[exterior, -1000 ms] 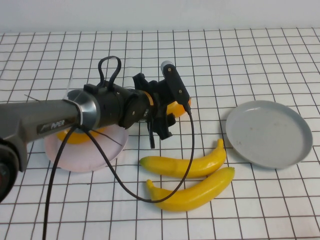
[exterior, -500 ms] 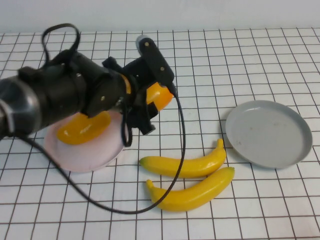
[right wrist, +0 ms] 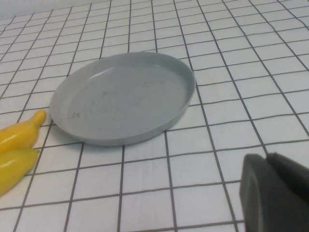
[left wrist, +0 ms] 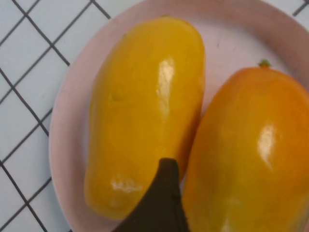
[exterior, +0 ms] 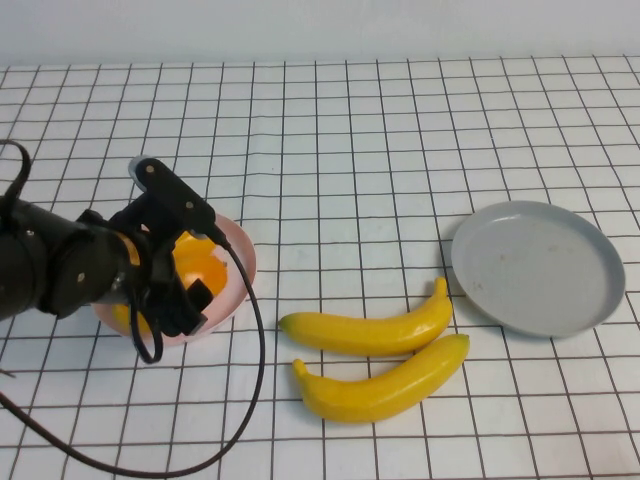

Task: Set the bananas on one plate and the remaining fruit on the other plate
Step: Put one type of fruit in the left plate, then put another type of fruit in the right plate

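My left gripper (exterior: 187, 285) hangs over the pale pink plate (exterior: 238, 255) at the left, wide open around an orange-yellow mango-like fruit (exterior: 196, 268). In the left wrist view this fruit (left wrist: 251, 154) lies beside the second one (left wrist: 145, 111) on the pink plate (left wrist: 72, 130), with one dark finger (left wrist: 164, 198) between them. The second fruit is mostly hidden under my arm in the high view. Two bananas (exterior: 370, 330) (exterior: 385, 385) lie on the table in the middle. The grey-blue plate (exterior: 540, 265) is bare at the right. My right gripper (right wrist: 275, 193) is shut, near the grey-blue plate (right wrist: 120, 96), out of the high view.
The table has a white cloth with a black grid (exterior: 350, 150). A black cable (exterior: 255, 360) loops from my left arm over the table in front of the pink plate. Banana tips (right wrist: 19, 133) show beside the grey-blue plate in the right wrist view.
My left arm has swung left with the fruit, from beside the pink plate to just over it, next to the fruit lying there. The bananas and grey-blue plate have not moved.
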Controlling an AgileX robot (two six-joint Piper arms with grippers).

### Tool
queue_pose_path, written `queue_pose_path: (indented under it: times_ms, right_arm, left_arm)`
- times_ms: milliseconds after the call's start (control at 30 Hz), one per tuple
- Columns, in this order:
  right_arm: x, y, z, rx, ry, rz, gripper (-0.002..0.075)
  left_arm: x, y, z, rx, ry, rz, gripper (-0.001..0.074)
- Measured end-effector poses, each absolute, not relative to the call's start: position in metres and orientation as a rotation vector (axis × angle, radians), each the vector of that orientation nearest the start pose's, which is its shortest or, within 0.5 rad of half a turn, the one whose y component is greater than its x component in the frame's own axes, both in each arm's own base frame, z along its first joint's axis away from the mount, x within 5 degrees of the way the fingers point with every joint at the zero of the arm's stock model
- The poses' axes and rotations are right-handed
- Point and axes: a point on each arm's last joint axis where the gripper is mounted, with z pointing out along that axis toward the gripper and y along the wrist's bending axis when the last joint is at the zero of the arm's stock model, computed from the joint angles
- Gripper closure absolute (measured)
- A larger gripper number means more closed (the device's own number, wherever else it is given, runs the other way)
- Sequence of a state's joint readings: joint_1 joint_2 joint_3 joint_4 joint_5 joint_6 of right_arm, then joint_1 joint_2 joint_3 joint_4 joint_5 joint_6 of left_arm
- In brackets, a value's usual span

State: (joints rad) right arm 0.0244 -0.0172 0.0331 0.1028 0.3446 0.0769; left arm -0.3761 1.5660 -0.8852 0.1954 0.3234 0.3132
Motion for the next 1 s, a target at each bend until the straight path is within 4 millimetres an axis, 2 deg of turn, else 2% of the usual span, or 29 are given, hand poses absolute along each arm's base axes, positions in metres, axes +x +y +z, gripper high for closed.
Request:
queue_pose_path:
  times_ms: [133, 233, 300, 400, 467, 533, 633, 767, 1000]
  right_arm:
    - [0.053, 0.004, 0.172, 0.113, 1.842, 0.17, 0.0742]
    - [0.053, 0.004, 0.172, 0.113, 1.842, 0.17, 0.0742]
    - [0.053, 0.004, 0.172, 0.113, 1.842, 0.17, 0.0742]
    - [0.053, 0.004, 0.172, 0.113, 1.842, 0.17, 0.0742]
    - [0.053, 0.004, 0.172, 0.113, 1.842, 0.17, 0.0742]
    - [0.053, 0.004, 0.172, 0.113, 1.842, 0.17, 0.0742]
    - [0.053, 0.004, 0.172, 0.113, 1.842, 0.17, 0.0742]
    - [0.053, 0.004, 0.172, 0.113, 1.842, 0.17, 0.0742]
    - [0.053, 0.004, 0.172, 0.113, 1.842, 0.17, 0.0742]
  left_arm:
    - [0.295, -0.11, 0.213, 1.011, 2.244, 0.122, 0.0073]
    - [0.295, -0.109, 0.224, 0.98, 2.266, 0.14, 0.0101]
    - [0.295, -0.106, 0.242, 0.896, 2.288, 0.143, 0.0198]
    - [0.286, -0.101, 0.273, 0.802, 2.285, 0.141, 0.0517]
    - [0.274, -0.097, 0.292, 0.748, 2.259, 0.107, 0.0631]
    - [0.257, -0.094, 0.309, 0.694, 2.208, 0.038, 0.0692]
    - [0.228, -0.088, 0.324, 0.643, 2.119, -0.067, 0.0722]
    - [0.189, -0.08, 0.325, 0.595, 2.068, -0.176, 0.0732]
    - [0.123, -0.059, 0.329, 0.327, 2.141, -0.395, 0.0735]
